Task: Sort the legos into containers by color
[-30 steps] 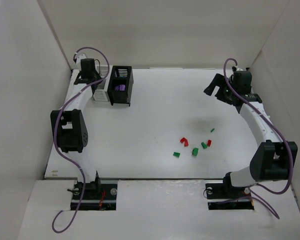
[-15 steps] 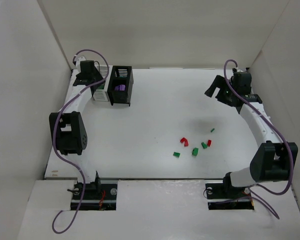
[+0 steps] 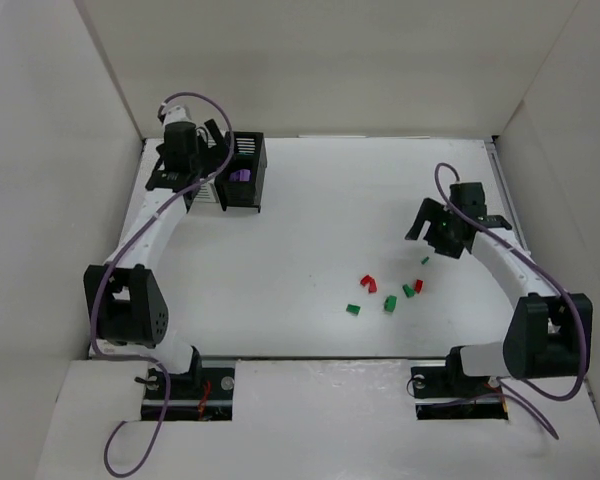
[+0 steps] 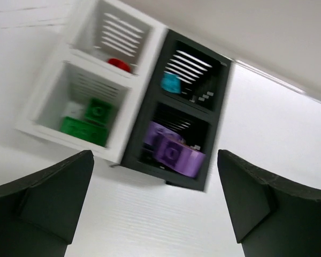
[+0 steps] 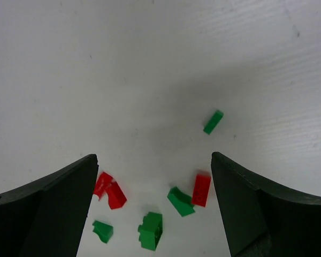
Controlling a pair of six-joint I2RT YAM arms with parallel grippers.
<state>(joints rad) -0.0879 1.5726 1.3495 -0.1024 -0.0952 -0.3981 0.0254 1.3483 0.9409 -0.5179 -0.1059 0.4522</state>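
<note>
Above the containers [image 4: 216,115], the left claw [image 4: 155,160] hung spread wide, empty; the right claw [image 5: 154,158] gaped over loose legos [image 5: 201,189] on the surface [image 5: 150,64], touching nothing.

White table [image 3: 310,220]: joined containers [image 3: 242,198] far left; red, green legos [image 3: 390,302] scattered right.

Soft, even light falls from above. The white tabletop [image 3: 300,220] reads bright without glare, and a faint grey shadow lies right of its centre. The left wrist view is smeared: the containers [image 4: 140,115] have soft slats, but the left hand [image 4: 155,155] shows sharp-edged fingers [image 4: 48,198]. The right wrist view is sharper, with the legos [image 5: 150,230] crisp inside a broad, pale shadow.
</note>
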